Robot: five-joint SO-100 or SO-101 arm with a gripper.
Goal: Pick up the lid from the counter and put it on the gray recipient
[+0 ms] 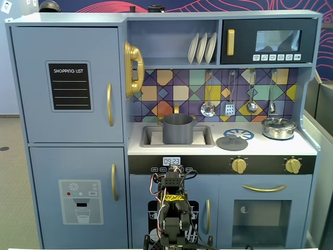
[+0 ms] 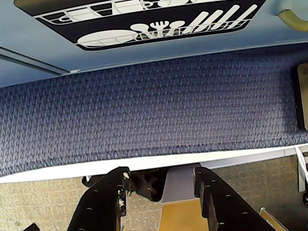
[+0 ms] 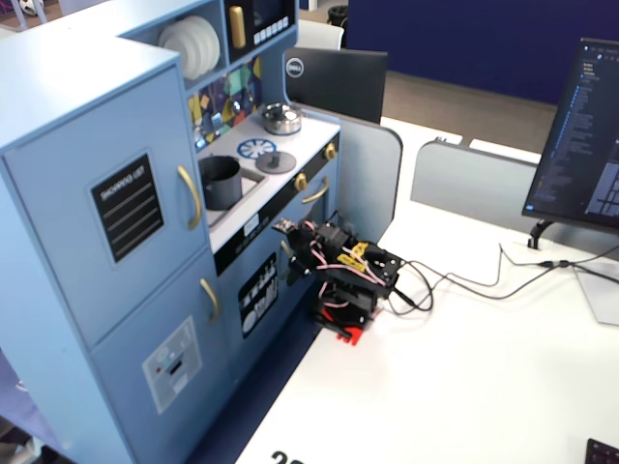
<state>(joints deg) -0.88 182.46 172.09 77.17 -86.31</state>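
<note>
A pale blue wooden toy kitchen point(image 1: 67, 104) fills a fixed view, its tall cupboard door bearing a black shopping-list panel point(image 1: 69, 86) and a gold handle point(image 1: 110, 104). Three white plates point(image 1: 202, 48) stand on edge in the upper shelf, beside a black toy microwave point(image 1: 270, 41). Metal utensils point(image 1: 229, 94) hang against the multicoloured tiled backsplash. A small shiny silver pot point(image 1: 279, 127) sits on the right of the white counter surface point(image 1: 291, 148). In another fixed view, a dark computer monitor point(image 3: 580, 135) stands on the white desk point(image 3: 464, 367).
</note>
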